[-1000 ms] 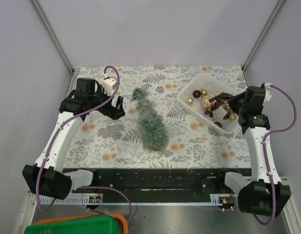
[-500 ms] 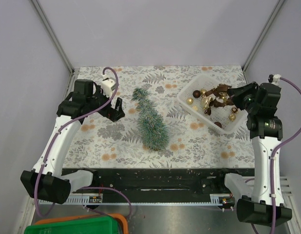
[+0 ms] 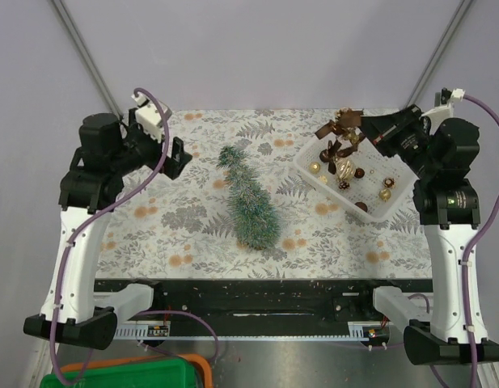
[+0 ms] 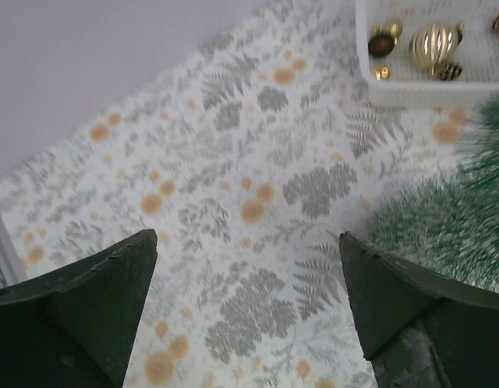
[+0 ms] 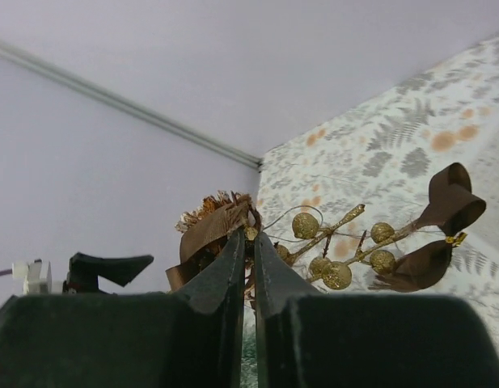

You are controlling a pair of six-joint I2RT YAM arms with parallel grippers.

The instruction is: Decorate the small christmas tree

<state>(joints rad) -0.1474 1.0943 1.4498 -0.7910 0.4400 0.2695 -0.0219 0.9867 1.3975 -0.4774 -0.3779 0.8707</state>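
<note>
The small christmas tree (image 3: 249,198) lies seemingly bare; right gripper (image 3: 364,128) at two o'clock pinches a ribboned gold sprig (image 3: 338,136), left gripper (image 3: 175,158) gapes.

Fern-print desk (image 3: 192,234) with a tray of ornaments
A white tray (image 3: 333,195) sits at the desk's far right, holding gold and brown baubles (image 3: 344,167). A sprig of brown ribbon and gold beads (image 3: 340,128) hangs raised above the tray's far side. A green bin (image 3: 120,377) lies below the desk's near edge.
</note>
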